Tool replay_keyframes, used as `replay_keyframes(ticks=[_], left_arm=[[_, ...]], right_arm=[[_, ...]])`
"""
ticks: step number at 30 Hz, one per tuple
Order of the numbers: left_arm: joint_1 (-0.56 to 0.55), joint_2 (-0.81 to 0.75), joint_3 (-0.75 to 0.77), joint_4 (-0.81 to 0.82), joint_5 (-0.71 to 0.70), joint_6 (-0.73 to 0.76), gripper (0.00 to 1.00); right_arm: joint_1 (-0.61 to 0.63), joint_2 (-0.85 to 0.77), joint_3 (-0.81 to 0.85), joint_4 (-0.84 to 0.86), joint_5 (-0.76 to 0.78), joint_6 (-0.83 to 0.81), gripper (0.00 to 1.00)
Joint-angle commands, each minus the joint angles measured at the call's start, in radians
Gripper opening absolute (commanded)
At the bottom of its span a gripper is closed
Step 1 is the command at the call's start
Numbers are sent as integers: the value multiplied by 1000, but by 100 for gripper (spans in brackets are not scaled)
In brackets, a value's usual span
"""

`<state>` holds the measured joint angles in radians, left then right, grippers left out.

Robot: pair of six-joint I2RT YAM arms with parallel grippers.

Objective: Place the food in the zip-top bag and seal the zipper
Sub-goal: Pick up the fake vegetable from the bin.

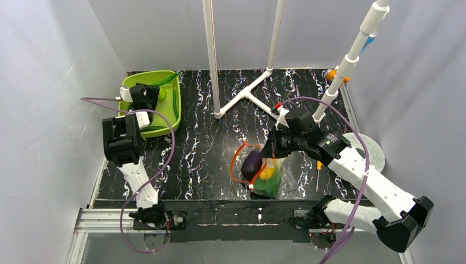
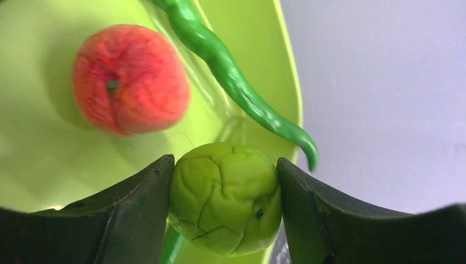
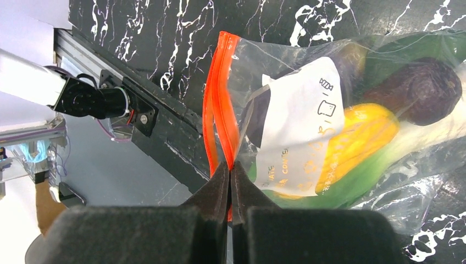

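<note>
On the black marbled worktop (image 1: 209, 159), the packing job looks about half done. A lime-green bin (image 1: 178, 104) sits at the far left corner, and the zip-top bag (image 1: 286, 170) lies near the middle of the near edge, its mouth gaping toward the left. The right hand (image 3: 231, 176) is clenched on the bag's mouth edge and holds it up. The left hand (image 2: 224, 187), down in the bin, grasps the round lime-green fruit (image 2: 222, 220) between its fingers. Inside the bag are the dark purple eggplant (image 3: 423, 91), a yellow piece (image 3: 362, 137) and a green vegetable (image 1: 267, 187). The red-orange fruit (image 2: 129, 80) and a long green pod (image 2: 236, 88) lie in the bin, not yet moved. The zipper (image 3: 217, 99) shows its two red-orange tracks parted above the pinch, so sealing appears to be still outstanding, along with the rest of the packing.
</note>
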<state>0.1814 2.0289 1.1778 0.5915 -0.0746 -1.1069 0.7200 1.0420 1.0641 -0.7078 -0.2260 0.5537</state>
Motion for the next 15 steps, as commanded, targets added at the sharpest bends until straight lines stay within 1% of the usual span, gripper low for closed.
replay_keyframes(ticks=[1,5,8,11,13,15], left_arm=[[-1,-181,-43,-86,147,-25,33],[3,-310,-100,-146,256,-17,35],[7,-401,-131,-182,404,-6,35],[8,-461,-147,-240,574,-11,30],[6,-498,-167,-279,691,-14,31],[-1,-543,-207,-300,808,-7,34]], right_arm=[[-4,-11,-12,44,10,18,1],[-4,-23,-26,74,-1,35,1],[-5,-37,-37,92,-4,45,1],[-6,-50,-48,113,-5,55,1],[-5,-56,-54,126,-8,62,1],[-4,-57,-56,138,-14,69,1]])
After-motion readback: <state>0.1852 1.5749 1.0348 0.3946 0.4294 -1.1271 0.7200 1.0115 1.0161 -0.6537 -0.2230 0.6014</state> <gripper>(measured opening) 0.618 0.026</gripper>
